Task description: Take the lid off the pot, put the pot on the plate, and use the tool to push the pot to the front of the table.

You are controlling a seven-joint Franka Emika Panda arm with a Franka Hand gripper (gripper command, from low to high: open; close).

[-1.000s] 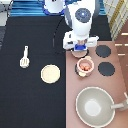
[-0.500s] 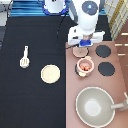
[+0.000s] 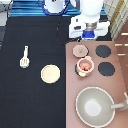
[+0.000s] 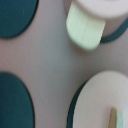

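In the exterior view, going up from the bottom: the pot (image 3: 85,66) (red balls showing) sits uncovered on the stove (image 3: 95,90), the lid (image 3: 79,50) just above it. The gripper (image 3: 89,34) hangs above the lid, apart from it; whether its jaws are wide or narrow I cannot tell. Plate (image 3: 50,74) and tool (image 3: 24,56) lie on the black worktop (image 3: 30,105), at left.

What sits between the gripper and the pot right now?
In the exterior view, the lid lies on the stove between the gripper near the stove's top edge and the pot.

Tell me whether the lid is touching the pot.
Apart. The exterior view shows the lid lying on the stove just above the open pot, a strip of stove between them. The end effector hovers above the stove's top edge.
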